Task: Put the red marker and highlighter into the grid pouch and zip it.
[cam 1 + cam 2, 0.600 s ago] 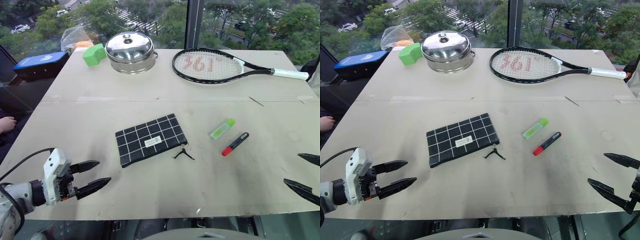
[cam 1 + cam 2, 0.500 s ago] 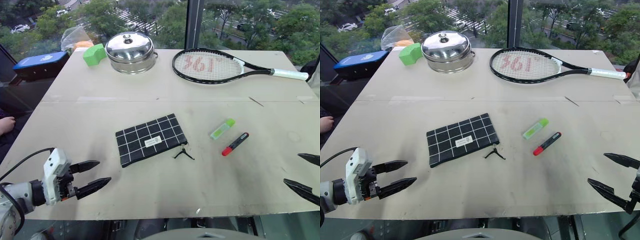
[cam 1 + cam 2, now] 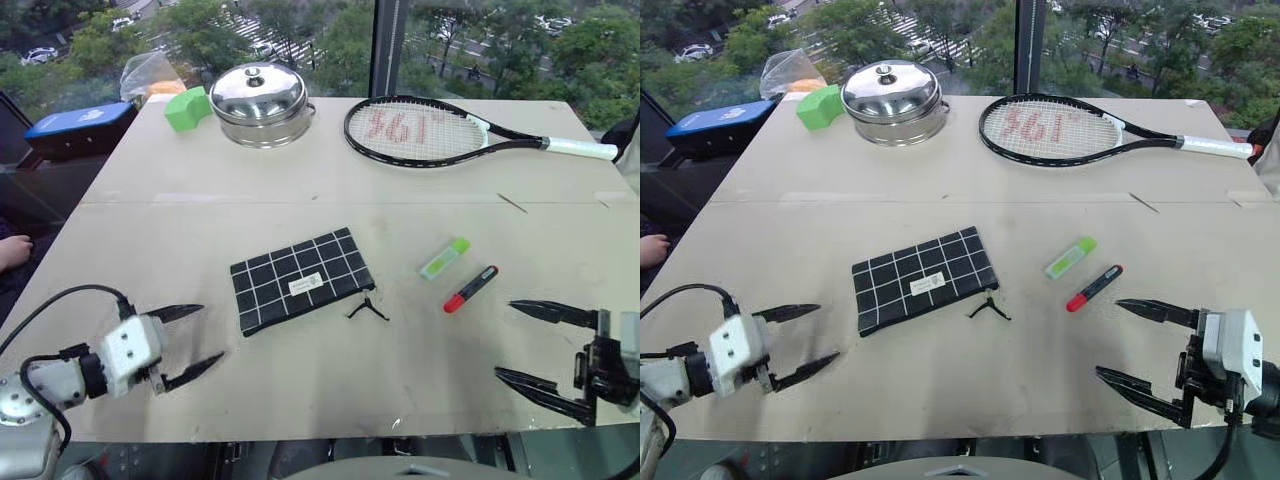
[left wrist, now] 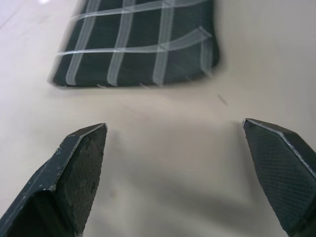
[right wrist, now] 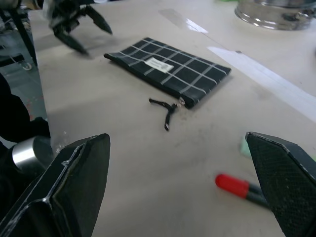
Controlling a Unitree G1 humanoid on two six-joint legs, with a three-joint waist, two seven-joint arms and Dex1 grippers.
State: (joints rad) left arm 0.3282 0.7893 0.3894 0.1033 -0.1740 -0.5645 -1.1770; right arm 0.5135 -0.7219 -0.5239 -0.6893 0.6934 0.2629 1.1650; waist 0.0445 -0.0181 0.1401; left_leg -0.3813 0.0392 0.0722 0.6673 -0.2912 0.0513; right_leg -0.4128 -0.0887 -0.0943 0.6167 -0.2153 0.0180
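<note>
From above, the red marker (image 3: pixel 470 288) lies slantwise on the table (image 3: pixel 300 180) beside the highlighter (image 3: pixel 445 257), just ahead of the nearer right gripper (image 3: pixel 528 342), jaws spread; its wrist camera agrees; the left gripper (image 4: pixel 177 143), also spread, faces the pouch (image 4: pixel 143 44).

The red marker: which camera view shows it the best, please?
The left eye view: the whole red marker lies unobstructed beside the highlighter. The right eye view shows it equally whole. The right wrist view shows its red cap end, the barrel partly behind a finger.

grid pouch (image 3: pixel 302 278): black, white grid (white label) | highlighter (image 3: pixel 445 258): light green | red marker (image 3: pixel 470 288): black, red end
</note>
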